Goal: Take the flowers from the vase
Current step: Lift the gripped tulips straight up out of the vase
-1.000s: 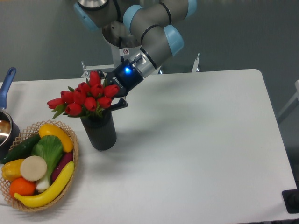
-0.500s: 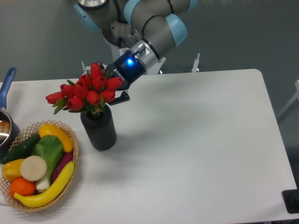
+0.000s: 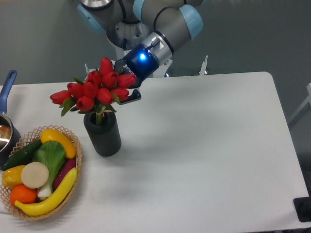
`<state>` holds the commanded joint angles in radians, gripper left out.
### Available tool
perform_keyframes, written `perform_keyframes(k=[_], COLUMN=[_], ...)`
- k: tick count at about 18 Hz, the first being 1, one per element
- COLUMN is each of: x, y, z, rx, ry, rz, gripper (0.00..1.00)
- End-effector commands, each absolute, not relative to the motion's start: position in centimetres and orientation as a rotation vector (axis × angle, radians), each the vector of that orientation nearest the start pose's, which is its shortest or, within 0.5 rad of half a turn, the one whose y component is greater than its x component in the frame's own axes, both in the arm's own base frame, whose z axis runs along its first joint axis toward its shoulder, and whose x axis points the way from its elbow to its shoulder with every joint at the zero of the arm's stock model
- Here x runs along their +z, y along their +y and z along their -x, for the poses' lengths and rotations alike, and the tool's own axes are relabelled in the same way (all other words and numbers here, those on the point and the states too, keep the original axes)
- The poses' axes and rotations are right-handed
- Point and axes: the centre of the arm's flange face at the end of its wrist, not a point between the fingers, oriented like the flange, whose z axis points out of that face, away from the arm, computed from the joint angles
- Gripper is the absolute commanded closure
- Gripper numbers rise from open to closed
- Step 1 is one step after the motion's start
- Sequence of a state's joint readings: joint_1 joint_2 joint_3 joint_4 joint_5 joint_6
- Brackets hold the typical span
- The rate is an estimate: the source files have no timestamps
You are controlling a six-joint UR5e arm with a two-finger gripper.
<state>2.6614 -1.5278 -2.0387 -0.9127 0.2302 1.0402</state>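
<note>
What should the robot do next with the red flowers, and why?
Probably keep lifting straight up. The gripper looks shut on the flowers, and the bunch sits high, but green stems still dip into the mouth of the vase. A bit more height should pull them clear without tipping it.

Gripper (image 3: 125, 90): jaws mostly hidden behind flowers (image 3: 95, 90); only one dark finger end visible right of bunch; grip state unreadable.
Flower stems: lower ends hidden inside vase (image 3: 102, 133); depth in mouth not readable.
Vase: mouth rim partly covered by leaves.
Arm (image 3: 160, 24): upper links cut by top edge.
Pot (image 3: 6, 121): body cut by left edge; blue handle showing.
Basket (image 3: 75, 145): left rim cut by left edge; lower vegetables overlapped by others.
Dark object (image 3: 303, 208): cut by right edge, unidentifiable.
Worktop (image 3: 204, 145): right corner cut off.
</note>
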Motion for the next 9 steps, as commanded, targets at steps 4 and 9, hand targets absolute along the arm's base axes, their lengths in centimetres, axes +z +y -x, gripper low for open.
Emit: perform_keyframes(k=[4,9], x=[44.0,45.9], y=[40.3,39.6], z=[29.3,30.3], rx=[-0.516,-0.517], ry=[0.086,0.035], rz=[1.800,1.790], gripper=[0.86,0.86])
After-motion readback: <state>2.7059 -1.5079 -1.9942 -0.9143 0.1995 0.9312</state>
